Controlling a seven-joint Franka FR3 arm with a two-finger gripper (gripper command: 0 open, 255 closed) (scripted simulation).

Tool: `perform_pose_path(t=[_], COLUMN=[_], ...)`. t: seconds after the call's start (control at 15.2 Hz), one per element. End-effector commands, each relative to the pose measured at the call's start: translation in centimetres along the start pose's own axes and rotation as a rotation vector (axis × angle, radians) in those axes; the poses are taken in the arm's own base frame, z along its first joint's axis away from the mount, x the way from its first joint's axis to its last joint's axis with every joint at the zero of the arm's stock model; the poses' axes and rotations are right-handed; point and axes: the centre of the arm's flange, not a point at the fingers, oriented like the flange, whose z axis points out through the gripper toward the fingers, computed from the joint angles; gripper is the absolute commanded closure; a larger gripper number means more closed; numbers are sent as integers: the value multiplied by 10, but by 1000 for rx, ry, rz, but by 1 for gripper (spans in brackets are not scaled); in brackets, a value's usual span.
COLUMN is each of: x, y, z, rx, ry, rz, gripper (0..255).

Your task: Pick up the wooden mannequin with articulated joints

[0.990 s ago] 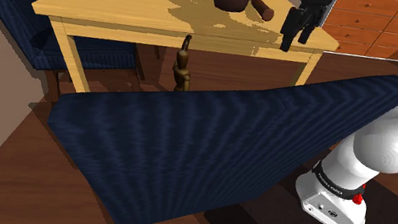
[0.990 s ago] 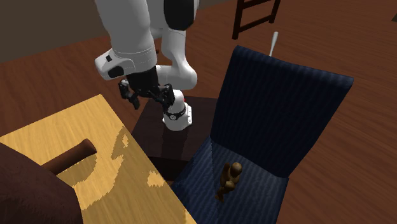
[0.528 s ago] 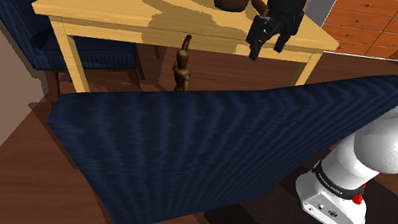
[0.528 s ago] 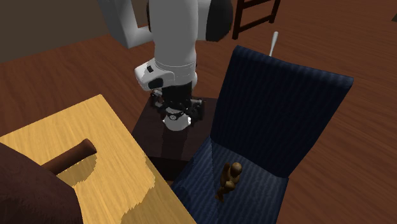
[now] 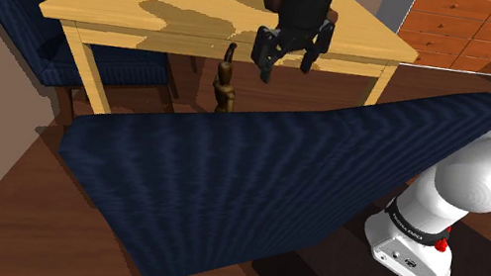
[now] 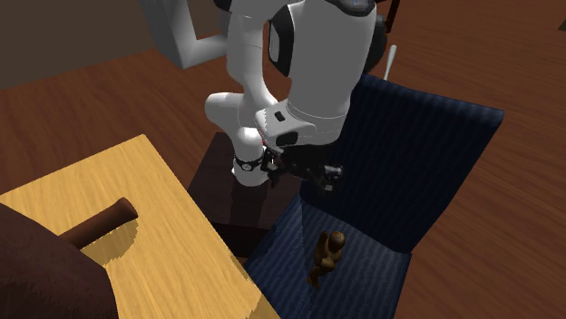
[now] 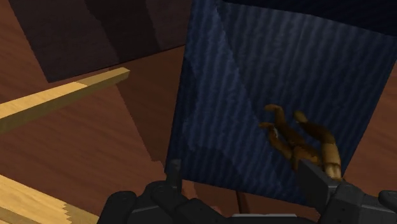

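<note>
Hand [image 5: 287, 62] wide open, holding nothing, upper middle of the shoulder view by the table [image 5: 132, 11] edge. Wooden mannequin [image 6: 326, 255] sits on blue chair [image 6: 413, 154] seat, lower middle of second exterior view, apart from hand.

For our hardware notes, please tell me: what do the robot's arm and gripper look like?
The arm is built of thick, rounded white links with dark joints. A dark ring with small pale lettering sits above its white base, which carries a red button. The gripper is all black and blocky, with two jointed, bent fingers.
</note>
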Motion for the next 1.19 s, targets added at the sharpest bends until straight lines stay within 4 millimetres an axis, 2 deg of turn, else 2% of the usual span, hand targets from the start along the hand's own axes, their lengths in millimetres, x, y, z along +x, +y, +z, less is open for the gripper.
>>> perform_pose_path(t=[0.0,0.4,0.86,0.99,1.06,1.12], x=[5,17,13,13,13,13], y=[-29,-107,-110,-110,-109,-109], z=[4,12,48,51,52,52], rx=[-6,-29,-29,-29,-29,-29], ry=[16,61,61,61,61,61], rz=[34,123,123,123,123,123], gripper=[0,0,0,0,255,255])
